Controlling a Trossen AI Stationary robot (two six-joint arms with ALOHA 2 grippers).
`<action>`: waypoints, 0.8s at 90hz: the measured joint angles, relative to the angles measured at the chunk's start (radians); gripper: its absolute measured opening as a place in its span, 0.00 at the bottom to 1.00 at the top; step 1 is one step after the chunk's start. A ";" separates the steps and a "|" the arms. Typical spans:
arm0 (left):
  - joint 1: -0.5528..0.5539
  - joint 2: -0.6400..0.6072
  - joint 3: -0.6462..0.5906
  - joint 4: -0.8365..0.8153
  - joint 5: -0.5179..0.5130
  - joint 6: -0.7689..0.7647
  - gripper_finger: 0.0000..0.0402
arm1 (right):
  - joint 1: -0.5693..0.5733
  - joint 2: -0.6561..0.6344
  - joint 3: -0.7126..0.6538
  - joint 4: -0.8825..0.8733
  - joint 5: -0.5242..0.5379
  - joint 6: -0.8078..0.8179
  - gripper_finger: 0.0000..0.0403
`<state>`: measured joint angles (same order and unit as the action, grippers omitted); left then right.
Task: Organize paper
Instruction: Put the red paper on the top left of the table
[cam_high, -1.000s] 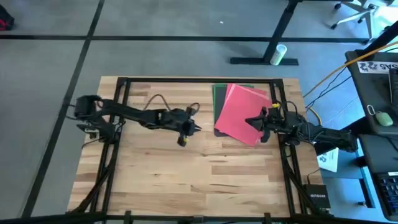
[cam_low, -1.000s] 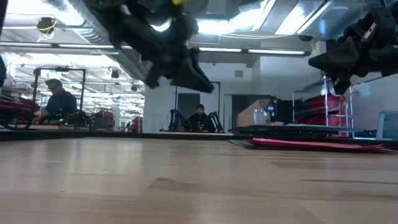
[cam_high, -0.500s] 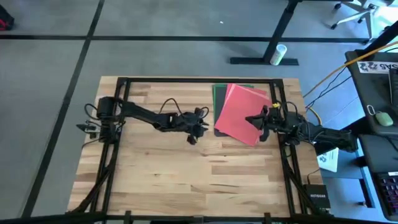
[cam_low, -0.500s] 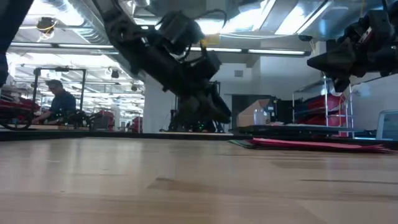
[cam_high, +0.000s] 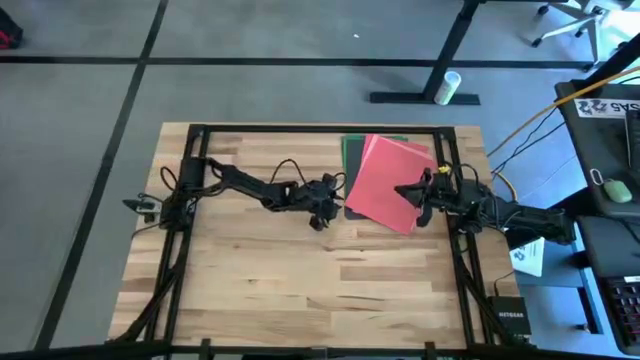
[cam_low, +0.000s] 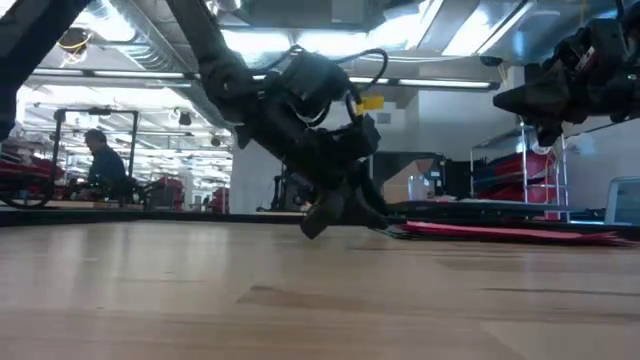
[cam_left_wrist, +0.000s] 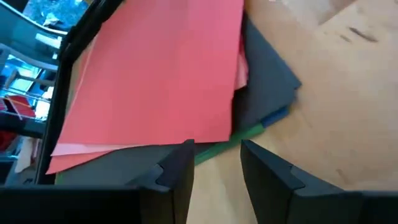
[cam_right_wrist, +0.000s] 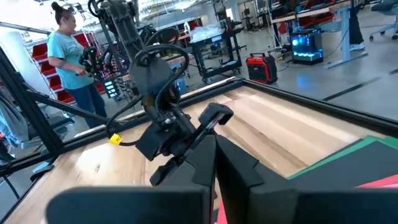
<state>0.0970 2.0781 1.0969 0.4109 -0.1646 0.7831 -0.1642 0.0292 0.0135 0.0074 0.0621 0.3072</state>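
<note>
Down low, the left gripper (cam_high: 322, 207) has its jaws slightly apart, empty, poised just beside the near-left corner of the paper (cam_high: 385, 180), tips almost at the table (cam_high: 300, 280). That stack, red on top over pink, dark grey, blue and green, lies at the table's far right. Over its right edge hangs the right gripper (cam_high: 408, 193), jaws pressed together.
</note>
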 joint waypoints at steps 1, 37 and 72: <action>0.001 0.000 0.002 0.000 0.000 0.001 0.29 | 0.000 0.000 0.000 0.000 0.000 0.000 0.00; 0.026 0.022 0.016 0.001 0.059 0.033 0.29 | 0.000 0.000 0.000 -0.001 0.001 -0.002 0.00; 0.017 0.024 0.015 0.028 0.059 0.062 0.29 | 0.000 0.000 0.000 -0.001 0.001 -0.002 0.00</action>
<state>0.1138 2.1021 1.1122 0.4390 -0.1055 0.8455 -0.1639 0.0296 0.0135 0.0062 0.0631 0.3050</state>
